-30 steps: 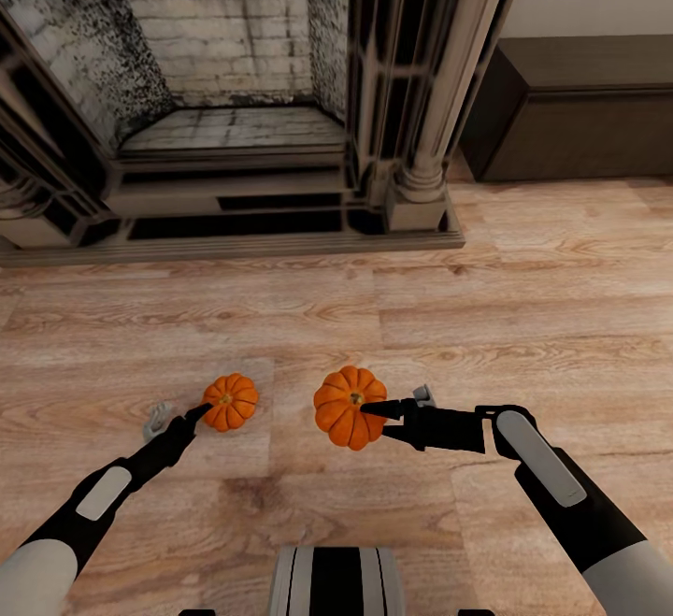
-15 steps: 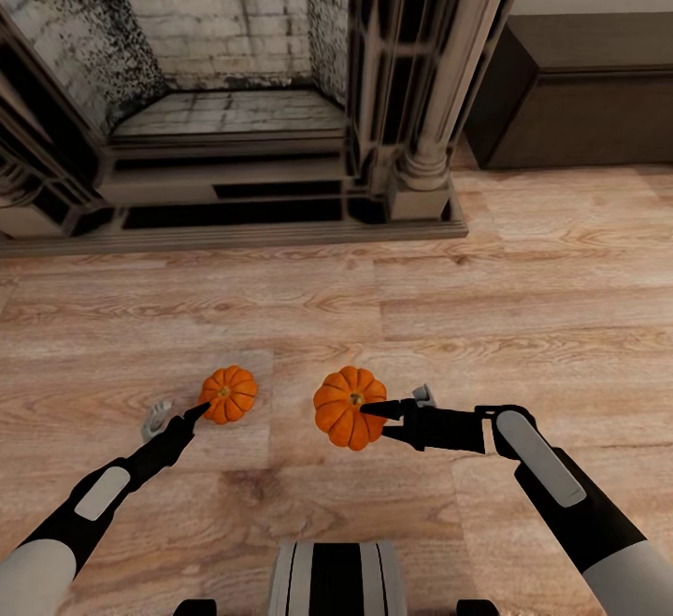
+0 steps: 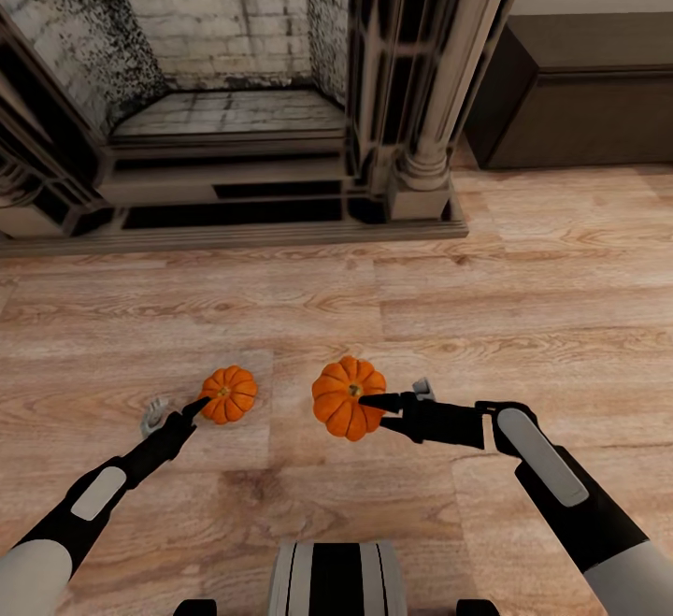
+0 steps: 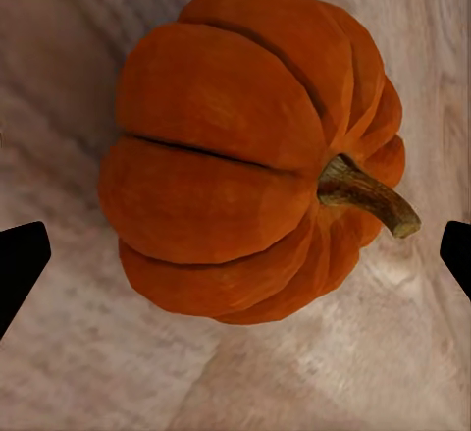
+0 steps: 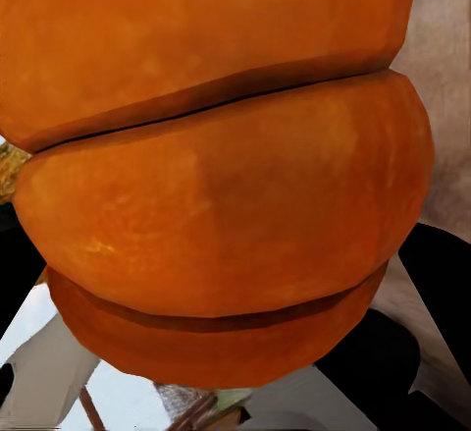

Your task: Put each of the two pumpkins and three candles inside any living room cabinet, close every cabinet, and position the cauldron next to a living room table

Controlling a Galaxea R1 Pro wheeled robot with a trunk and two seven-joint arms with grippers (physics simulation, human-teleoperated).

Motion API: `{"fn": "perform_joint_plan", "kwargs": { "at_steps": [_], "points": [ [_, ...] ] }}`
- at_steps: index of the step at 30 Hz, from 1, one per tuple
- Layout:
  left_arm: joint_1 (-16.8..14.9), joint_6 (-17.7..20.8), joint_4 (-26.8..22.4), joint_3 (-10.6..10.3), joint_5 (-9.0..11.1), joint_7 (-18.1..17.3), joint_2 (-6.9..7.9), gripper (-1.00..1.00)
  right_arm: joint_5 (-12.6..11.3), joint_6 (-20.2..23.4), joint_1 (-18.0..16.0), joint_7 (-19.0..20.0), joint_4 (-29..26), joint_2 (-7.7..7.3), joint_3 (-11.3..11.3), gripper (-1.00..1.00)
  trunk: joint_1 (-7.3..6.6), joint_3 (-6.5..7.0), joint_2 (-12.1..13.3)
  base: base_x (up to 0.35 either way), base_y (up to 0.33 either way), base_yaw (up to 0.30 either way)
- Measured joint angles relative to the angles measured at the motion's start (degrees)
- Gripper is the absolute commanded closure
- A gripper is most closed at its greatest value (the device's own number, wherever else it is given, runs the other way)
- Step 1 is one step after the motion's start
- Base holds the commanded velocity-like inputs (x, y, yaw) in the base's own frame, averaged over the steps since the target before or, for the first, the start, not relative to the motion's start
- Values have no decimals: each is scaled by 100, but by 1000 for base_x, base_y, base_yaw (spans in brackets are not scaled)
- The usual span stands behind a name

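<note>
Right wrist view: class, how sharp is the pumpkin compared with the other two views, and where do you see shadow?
Right wrist view: the right pumpkin looms very close, soft-edged, with dark creases. Left wrist view: the left pumpkin is crisp and evenly lit, faint shade beneath it on the floor. Head view: sharp throughout; the fireplace base is among the darkest areas.

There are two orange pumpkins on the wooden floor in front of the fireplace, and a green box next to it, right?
Almost. The head view shows the two pumpkins on the wooden floor in front of the fireplace, but the box beside it is not green: it is a dark-brown cabinet.
</note>
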Motion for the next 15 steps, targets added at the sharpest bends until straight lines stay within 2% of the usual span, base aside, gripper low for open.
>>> {"fn": "perform_joint_plan", "kwargs": {
  "at_steps": [6,8,10,15],
  "points": [
    [0,0,0,-2,0,-11,15,-100,7,69,-1,11,-499,-9,27,100,0,0,0,0,0,0],
    [0,0,0,-1,-1,-14,17,-100,-52,127,8,19,-771,-9,32,100,5,-44,-3,0,0,0],
    [0,0,0,-2,2,-14,18,-100,52,145,14,16,-868,-10,33,100,11,-88,-5,0,0,0],
    [1,0,0,0,7,-60,24,-100,18,168,18,20,-943,-7,33,100,13,-111,-7,0,0,0]
  ]
}}
